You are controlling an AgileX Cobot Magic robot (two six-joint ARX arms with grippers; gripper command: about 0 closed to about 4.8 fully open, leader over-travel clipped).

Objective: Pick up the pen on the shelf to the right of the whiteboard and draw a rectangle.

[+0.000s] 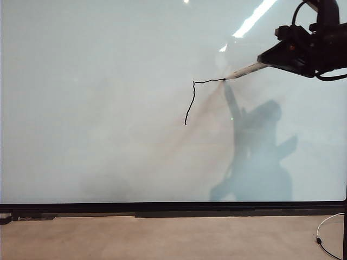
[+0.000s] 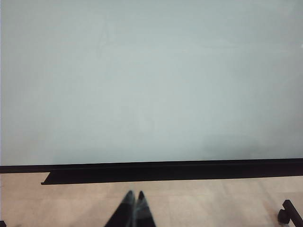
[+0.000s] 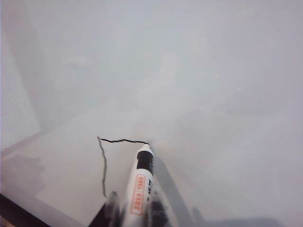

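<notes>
A: Right gripper first. Clamped on what?

B: Clamped on the pen, fingers pinching the barrel from both sides, label facing the wrist camera. Gripped at the rear, probably so that the front end sticks out clear and reaches the board ahead of the black gripper body.

A: And the tip?

B: Touching the whiteboard, right at the end of the drawn line. Seen from outside, held slanting down and left from the right gripper near the upper right, pen between it and the stroke.

A: How much of the rectangle?

B: Only the left side and part of the top, meeting at a corner. Open to the right and below; well under half done, at a guess.

A: Left gripper?

B: Shut, fingertips together, empty. Parked low, facing the board's black lower frame, well apart from the drawing. Kept out of the way, seemingly.
</notes>
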